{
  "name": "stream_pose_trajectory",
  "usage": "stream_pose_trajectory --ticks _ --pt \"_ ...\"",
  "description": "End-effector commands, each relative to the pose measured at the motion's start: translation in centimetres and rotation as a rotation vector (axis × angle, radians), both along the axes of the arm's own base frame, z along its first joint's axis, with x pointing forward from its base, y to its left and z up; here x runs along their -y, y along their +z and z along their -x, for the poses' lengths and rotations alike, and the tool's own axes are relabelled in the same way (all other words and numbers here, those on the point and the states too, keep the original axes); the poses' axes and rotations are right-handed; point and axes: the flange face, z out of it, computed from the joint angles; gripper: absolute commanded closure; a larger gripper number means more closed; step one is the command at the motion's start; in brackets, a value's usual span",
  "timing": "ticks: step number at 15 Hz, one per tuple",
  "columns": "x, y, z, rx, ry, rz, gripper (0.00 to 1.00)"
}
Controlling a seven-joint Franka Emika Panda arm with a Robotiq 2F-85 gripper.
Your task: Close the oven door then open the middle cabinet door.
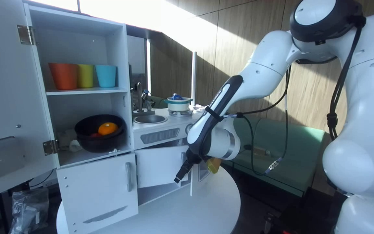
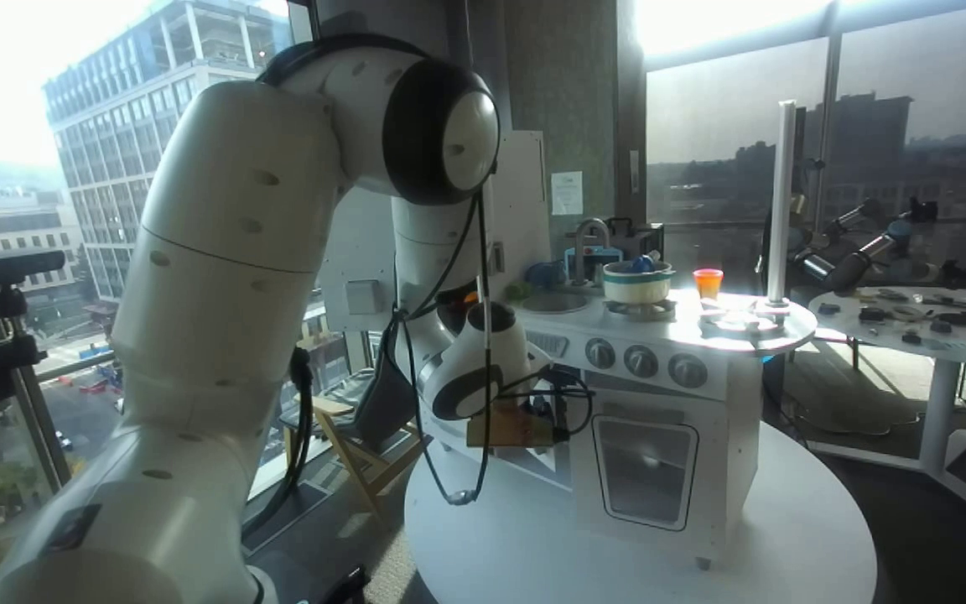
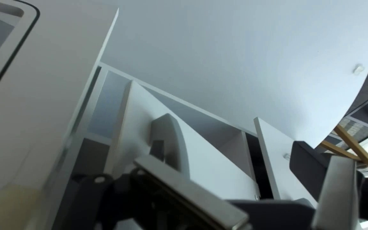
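The middle cabinet door [image 1: 161,165] is a squarish white panel standing partly open; the wrist view also shows it [image 3: 209,150] with its grey curved handle [image 3: 171,140]. The oven door [image 2: 649,470] has a dark window; in the wrist view its panel [image 3: 59,64] stands slightly ajar, with a dark gap along its edge. My gripper [image 3: 233,159] is open in front of the middle door. One finger is close beside that handle; I cannot tell if they touch. The other finger is clear of the lower left door. In an exterior view the gripper [image 1: 182,172] points down at the middle door.
The lower left door [image 1: 99,191] is ajar, and the tall upper door [image 1: 5,97] stands wide open. A pot [image 2: 636,283] stands on the stove, and an orange cup [image 2: 708,283] is on the counter. The kitchen rests on a round white table [image 1: 174,214].
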Motion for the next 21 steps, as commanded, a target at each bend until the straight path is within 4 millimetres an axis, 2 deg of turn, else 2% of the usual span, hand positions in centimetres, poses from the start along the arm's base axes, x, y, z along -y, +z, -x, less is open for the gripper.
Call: stream_pose_trajectory --ticks 1,5,8,12,17,19,21 --pt "-0.3 -0.3 2.5 -0.129 0.098 0.031 0.0" --pt "0.1 -0.2 4.0 -0.291 0.032 0.082 0.0" --pt "0.9 1.1 4.6 -0.323 -0.123 0.107 0.0" --pt "1.4 2.5 3.6 -0.306 -0.272 0.076 0.0" --pt "5.2 2.9 3.8 -0.445 -0.499 0.155 0.0" --pt "5.9 3.3 3.5 -0.509 -0.606 0.168 0.0" --pt "6.6 4.0 2.6 -0.548 -0.699 0.109 0.0"
